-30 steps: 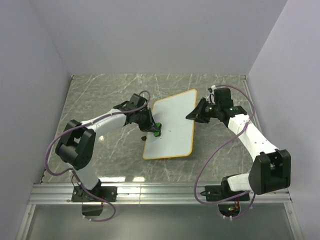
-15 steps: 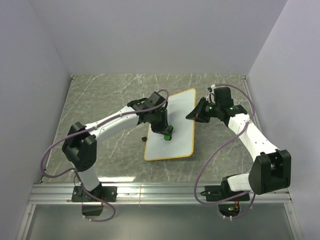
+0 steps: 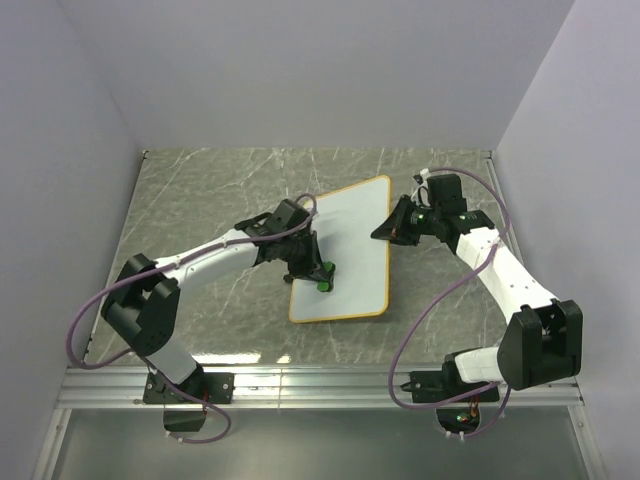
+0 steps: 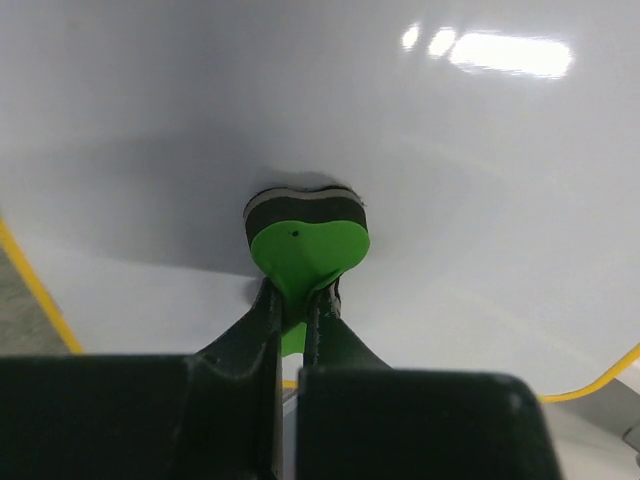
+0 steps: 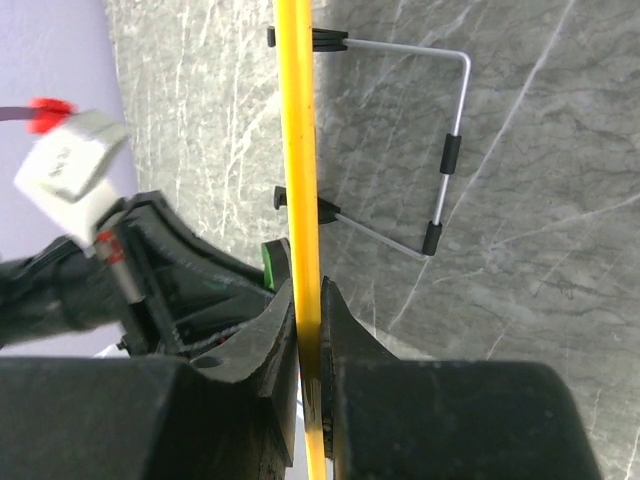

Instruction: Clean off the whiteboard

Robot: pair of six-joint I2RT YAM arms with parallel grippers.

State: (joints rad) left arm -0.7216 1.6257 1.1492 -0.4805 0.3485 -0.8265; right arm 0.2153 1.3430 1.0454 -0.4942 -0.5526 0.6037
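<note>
Grey marbled worktop [image 3: 200, 200] carries everything. Left claw [image 4: 297, 300] pinched tight on small green bone-shaped eraser [image 4: 305, 245], eraser pressed onto flat white orange-rimmed whiteboard [image 3: 355, 240] mid-worktop, near board's left edge. Right claw [image 5: 308, 300] clamped narrow on whiteboard's right rim.

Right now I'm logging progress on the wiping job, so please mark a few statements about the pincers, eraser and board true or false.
1. The left pincer grips the green eraser. True.
2. The eraser lies clear of the whiteboard. False: it presses on the board's white face.
3. The right pincer hangs open, away from the board. False: it is shut on the yellow rim.
4. No scribbles show on the board in the top view. True.
</note>
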